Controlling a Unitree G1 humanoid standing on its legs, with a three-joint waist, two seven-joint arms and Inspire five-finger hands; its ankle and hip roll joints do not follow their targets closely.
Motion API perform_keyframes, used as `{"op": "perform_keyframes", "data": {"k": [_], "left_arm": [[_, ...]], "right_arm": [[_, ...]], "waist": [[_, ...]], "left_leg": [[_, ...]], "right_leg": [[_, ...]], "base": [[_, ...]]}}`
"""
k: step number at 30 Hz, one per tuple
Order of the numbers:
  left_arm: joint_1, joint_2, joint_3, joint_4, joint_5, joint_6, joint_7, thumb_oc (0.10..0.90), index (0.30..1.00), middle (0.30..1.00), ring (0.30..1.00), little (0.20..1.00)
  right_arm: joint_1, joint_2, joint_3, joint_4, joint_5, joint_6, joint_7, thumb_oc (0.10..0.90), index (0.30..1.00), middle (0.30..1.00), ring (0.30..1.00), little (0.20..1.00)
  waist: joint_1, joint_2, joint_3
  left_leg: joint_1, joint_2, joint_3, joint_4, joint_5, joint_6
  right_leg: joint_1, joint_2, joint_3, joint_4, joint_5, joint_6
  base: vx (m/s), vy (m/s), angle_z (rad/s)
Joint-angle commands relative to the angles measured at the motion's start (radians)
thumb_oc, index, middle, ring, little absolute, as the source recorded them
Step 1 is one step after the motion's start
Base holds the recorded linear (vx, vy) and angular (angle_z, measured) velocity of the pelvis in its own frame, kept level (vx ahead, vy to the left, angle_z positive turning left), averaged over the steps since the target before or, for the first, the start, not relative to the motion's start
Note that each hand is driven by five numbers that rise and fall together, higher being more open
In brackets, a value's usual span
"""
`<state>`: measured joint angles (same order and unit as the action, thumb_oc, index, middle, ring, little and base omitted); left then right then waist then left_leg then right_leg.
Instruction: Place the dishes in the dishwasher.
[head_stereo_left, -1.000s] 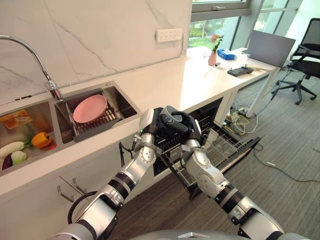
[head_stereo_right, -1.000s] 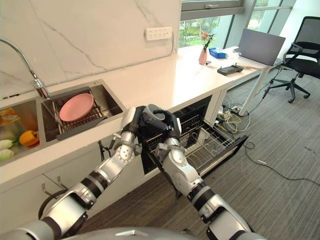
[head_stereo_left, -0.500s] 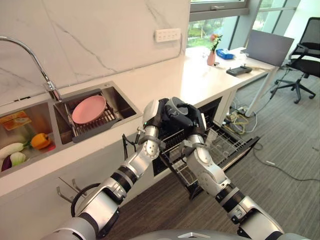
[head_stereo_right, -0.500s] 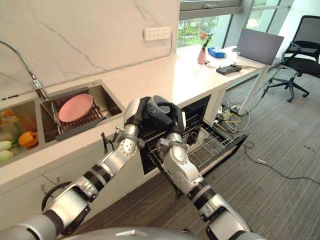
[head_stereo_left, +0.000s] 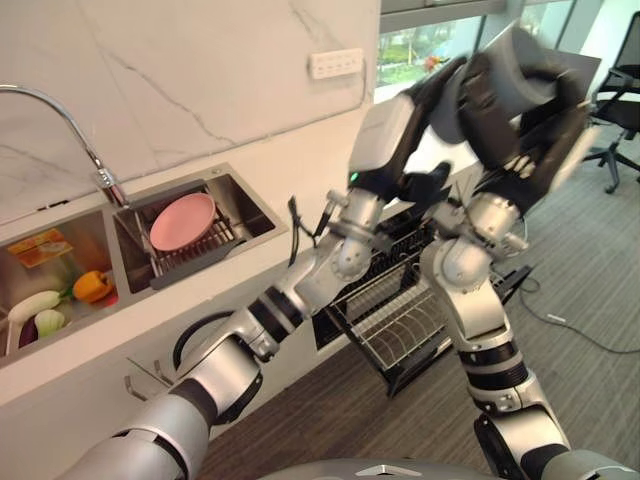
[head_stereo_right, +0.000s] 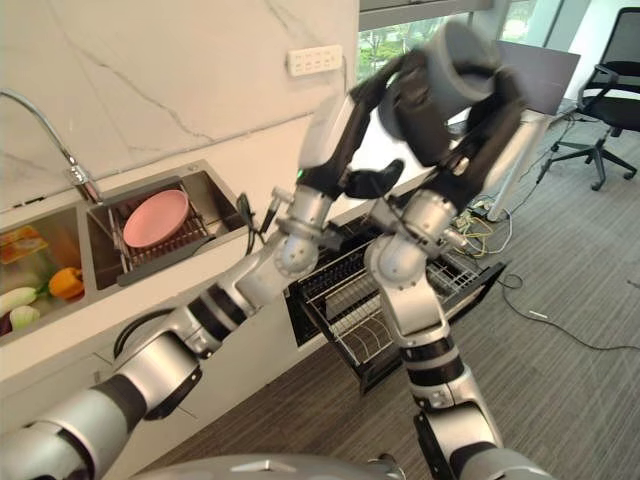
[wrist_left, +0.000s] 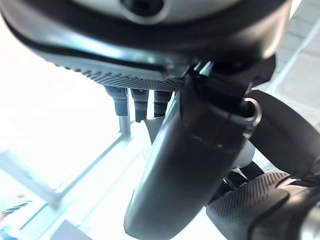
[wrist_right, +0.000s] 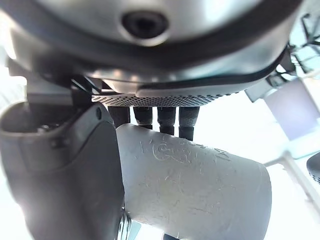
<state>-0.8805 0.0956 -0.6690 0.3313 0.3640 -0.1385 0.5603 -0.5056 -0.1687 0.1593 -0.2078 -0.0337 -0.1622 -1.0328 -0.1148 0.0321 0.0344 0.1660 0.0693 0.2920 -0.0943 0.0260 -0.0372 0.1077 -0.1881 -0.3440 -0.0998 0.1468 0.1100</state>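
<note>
Pink plate (head_stereo_left: 182, 220) lies in dark wire rack (head_stereo_left: 195, 247) inside steel sink (head_stereo_left: 255, 212), curved tap (head_stereo_left: 60, 110) above; vegetables (head_stereo_left: 60, 300) in next basin; white marble-like surface (head_stereo_left: 300, 160) behind; dishwasher rack (head_stereo_left: 395, 320) of thin wire pulled out below; grey cylindrical cup (head_stereo_right: 455, 60) raised high above it; right hand (head_stereo_right: 490, 105) curls fingers around cup; left hand (head_stereo_right: 405, 100) is open beside it, thumb (head_stereo_right: 372, 181) bent below.
</note>
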Motion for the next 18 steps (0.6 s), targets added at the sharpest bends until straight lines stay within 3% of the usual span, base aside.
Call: {"op": "perform_keyframes", "data": {"k": [1,11,18], "left_arm": [[-0.057,-0.045,-0.138,0.025,0.045,-0.062,-0.038,0.8,0.9,0.9,0.9,0.9],[-0.015,-0.001,-0.121,0.002,0.035,-0.078,-0.056,0.8,0.9,0.9,0.9,0.9],[0.062,0.061,-0.095,0.004,0.025,-0.087,-0.061,0.8,0.9,0.9,0.9,0.9]], "right_arm": [[-0.29,0.005,-0.061,-0.057,-0.118,-0.081,0.0,0.4,0.3,0.3,0.3,0.3],[-0.259,-0.027,-0.1,-0.102,-0.127,-0.096,-0.002,0.4,0.3,0.3,0.3,0.3],[-0.132,-0.074,-0.101,-0.13,-0.09,-0.144,0.064,0.4,0.3,0.3,0.3,0.3]], "waist": [[0.022,-0.002,-0.043],[0.024,-0.004,-0.038],[0.023,-0.008,-0.026]], "left_leg": [[0.051,0.0,-0.041,0.04,-0.128,0.005],[0.049,-0.003,-0.047,0.034,-0.128,0.008],[0.046,-0.004,-0.048,0.033,-0.125,0.007]], "right_leg": [[0.03,0.001,0.016,0.017,-0.15,0.043],[0.027,-0.001,0.016,0.017,-0.149,0.045],[0.026,0.001,0.013,0.018,-0.148,0.045]], "base": [[-0.01,0.003,-0.04],[0.0,0.0,0.0],[0.0,0.0,0.0]]}}
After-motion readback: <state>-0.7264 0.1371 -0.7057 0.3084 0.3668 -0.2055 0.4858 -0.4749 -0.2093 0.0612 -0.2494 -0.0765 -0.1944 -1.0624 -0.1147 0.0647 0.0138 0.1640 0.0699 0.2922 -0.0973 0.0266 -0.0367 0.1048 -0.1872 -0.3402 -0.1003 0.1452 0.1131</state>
